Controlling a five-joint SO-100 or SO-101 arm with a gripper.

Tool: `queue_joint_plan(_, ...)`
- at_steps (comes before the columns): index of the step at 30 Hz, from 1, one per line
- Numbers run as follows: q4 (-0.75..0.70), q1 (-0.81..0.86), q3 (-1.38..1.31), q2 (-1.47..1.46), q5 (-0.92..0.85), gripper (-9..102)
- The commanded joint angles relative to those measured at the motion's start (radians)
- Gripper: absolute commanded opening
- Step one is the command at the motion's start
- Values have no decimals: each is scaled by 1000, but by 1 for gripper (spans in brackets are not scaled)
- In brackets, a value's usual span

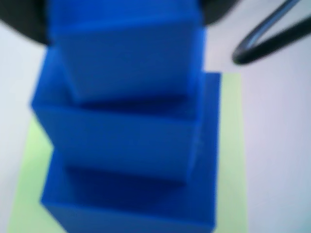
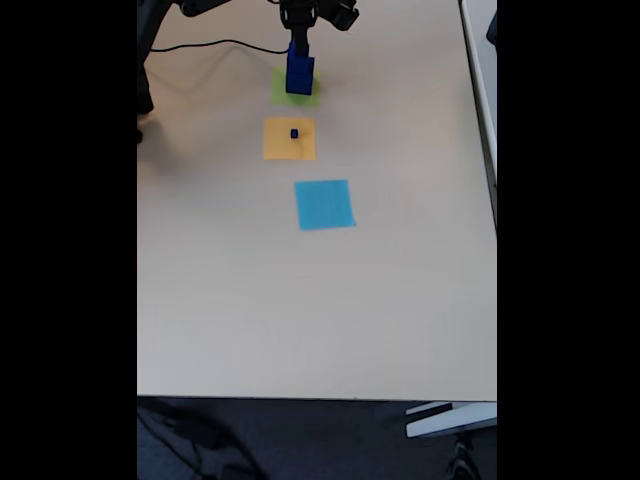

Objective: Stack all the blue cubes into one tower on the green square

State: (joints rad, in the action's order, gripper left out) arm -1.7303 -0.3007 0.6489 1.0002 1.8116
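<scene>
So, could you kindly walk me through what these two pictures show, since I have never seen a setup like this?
Gladly. This is a small robot arm with two fingers, working on a pale table. The fixed view looks across the table from a camera that stands still, with the arm at the far end. The wrist view comes from a camera riding on the arm, so it looks closely, and blurrily, down on the work.

On the table lie three paper squares: a green square, an orange square and a light blue square. On the green one stands a tower of blue cubes; the wrist view shows at least three, stepped in size. One tiny blue cube sits on the orange square. The arm hangs right over the tower; whether its fingers grip the top cube is unclear.
</scene>
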Motion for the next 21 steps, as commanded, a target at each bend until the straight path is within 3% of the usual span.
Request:
queue_joint_plan(1, -3, -2, -14, 54, -11, 13)
queue_joint_plan(13, 49, -6, -34, 43, -83, 22)
queue_joint_plan(21, 212, 2, -100, 28, -328, 32)
